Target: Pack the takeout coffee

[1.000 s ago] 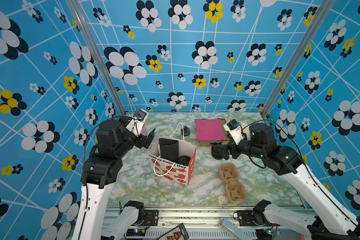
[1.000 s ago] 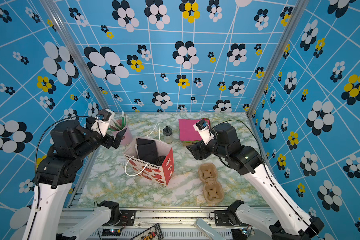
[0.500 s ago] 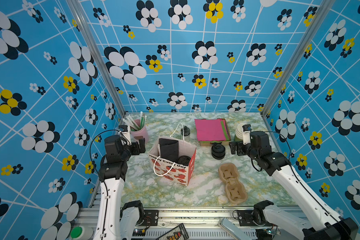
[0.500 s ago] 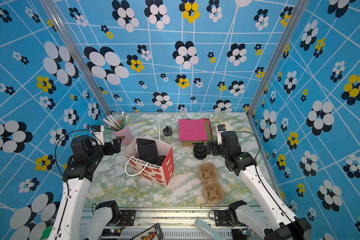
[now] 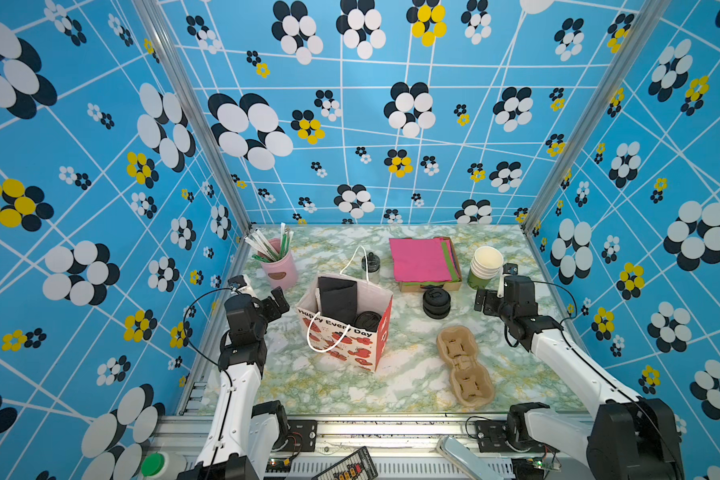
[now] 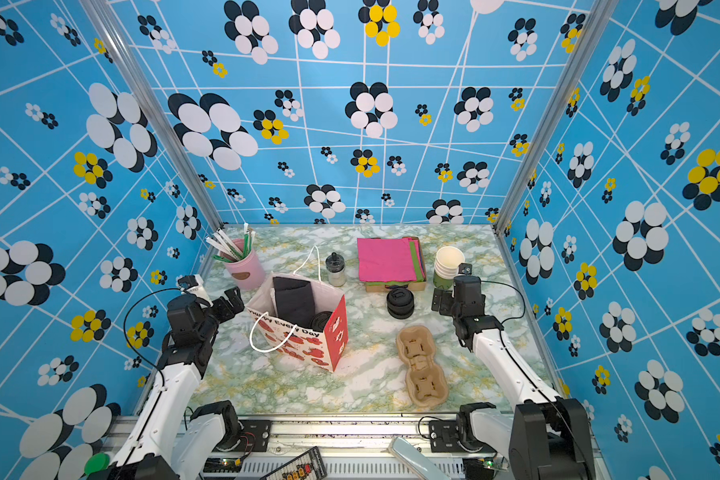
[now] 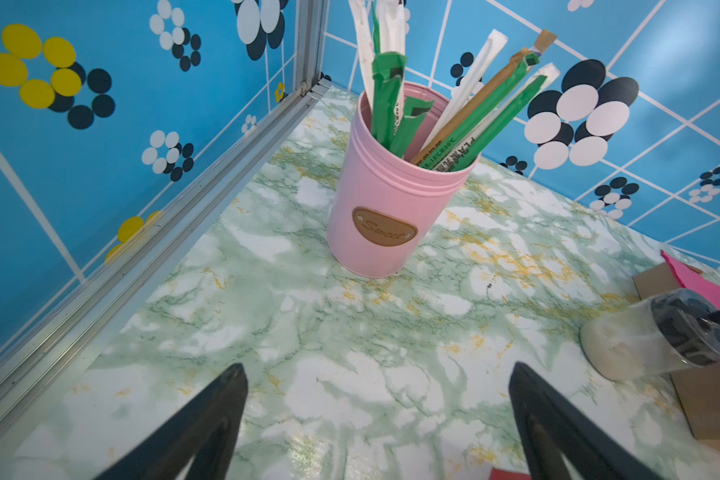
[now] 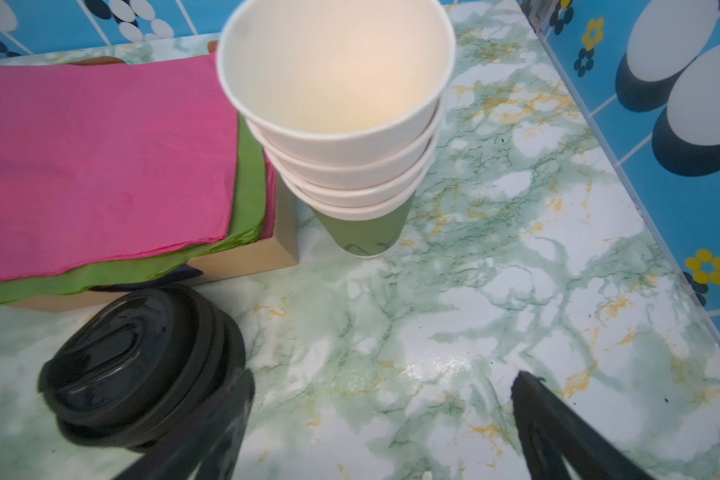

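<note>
We are finding the table (image 7: pixel 350 332) covered in a glossy marble-look film. The pink can (image 7: pixel 383 208) is showing a smooth satin finish, and the straws (image 7: pixel 487 124) are sitting in paper wrappers. We are recording:
- **stack of lids** (image 8: pixel 142 357): glossy black plastic
- **stack of cups** (image 8: pixel 350 124): matt paper
- **napkins** (image 8: pixel 100 158): soft, matt
- **box** (image 8: pixel 262 257): plain cardboard
- **carrier** (image 5: pixel 464 365): rough moulded pulp
- **bag** (image 5: pixel 346 336): printed paper
- **takeout coffee** (image 5: pixel 367 321): black plastic lid

The takeout coffee (image 5: pixel 367 321) sat inside the open paper bag (image 5: pixel 352 343), only its round black lid showing
</note>
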Available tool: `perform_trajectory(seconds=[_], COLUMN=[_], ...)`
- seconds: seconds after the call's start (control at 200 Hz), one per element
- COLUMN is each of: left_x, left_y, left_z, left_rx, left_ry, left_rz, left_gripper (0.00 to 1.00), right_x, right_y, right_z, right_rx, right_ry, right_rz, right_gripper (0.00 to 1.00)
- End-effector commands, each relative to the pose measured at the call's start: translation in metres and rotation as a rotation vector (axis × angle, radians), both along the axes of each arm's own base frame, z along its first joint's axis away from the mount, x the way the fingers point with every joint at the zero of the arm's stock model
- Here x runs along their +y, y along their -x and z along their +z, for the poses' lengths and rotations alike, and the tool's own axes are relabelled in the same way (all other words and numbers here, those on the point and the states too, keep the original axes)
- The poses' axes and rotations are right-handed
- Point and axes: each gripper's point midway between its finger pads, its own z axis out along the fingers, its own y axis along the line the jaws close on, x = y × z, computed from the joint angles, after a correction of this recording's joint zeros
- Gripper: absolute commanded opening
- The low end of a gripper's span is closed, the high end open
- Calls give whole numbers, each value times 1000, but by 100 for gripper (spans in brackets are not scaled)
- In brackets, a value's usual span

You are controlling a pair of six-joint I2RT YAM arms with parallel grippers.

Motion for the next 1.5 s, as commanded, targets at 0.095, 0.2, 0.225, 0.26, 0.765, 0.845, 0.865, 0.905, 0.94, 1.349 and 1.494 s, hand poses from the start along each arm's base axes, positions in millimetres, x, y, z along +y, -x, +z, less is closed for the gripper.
perform_trajectory(seconds=[0.095, 0.2, 0.225, 0.26, 0.765, 0.845, 0.865, 0.905, 0.94, 1.349, 1.494], left_x=[14, 12, 11, 10, -14, -18, -19, -21, -23, -46, -53], left_y=[-6, -9, -9, -10, -34, -37, -38, -40, -41, -57, -65], left_z=[-8, -13, -14, -14, -30, -35, -36, -37, -39, -54, -66], left_rx=[-99, -113, -117, -124, -187, -181, -182, -187, -186, -186, -172], left_ry=[-65, -122, -128, -138, -221, -224, -224, -227, -218, -240, -256], left_rz=[107, 95, 91, 84, -63, -84, -88, -95, -106, -206, -244], left_gripper=[99, 99, 99, 99, 99, 99, 99, 99, 99, 99, 99], right_x=[-18, -14, -13, -12, 16, 11, 11, 10, 10, 4, 3], right_y=[-16, -22, -23, -25, -56, -54, -54, -54, -53, -48, -48], right_z=[-8, -18, -20, -23, -25, -26, -26, -26, -27, -36, -36], right_rx=[-87, -121, -129, -143, -266, -255, -259, -267, -267, -328, -327], right_ry=[60, 87, 94, 102, 77, 63, 61, 58, 56, 39, 41], right_rz=[-56, -6, 5, 16, 185, 171, 171, 167, 166, 144, 144], right_gripper=[99, 99, 99, 99, 99, 99, 99, 99, 99, 99, 99])
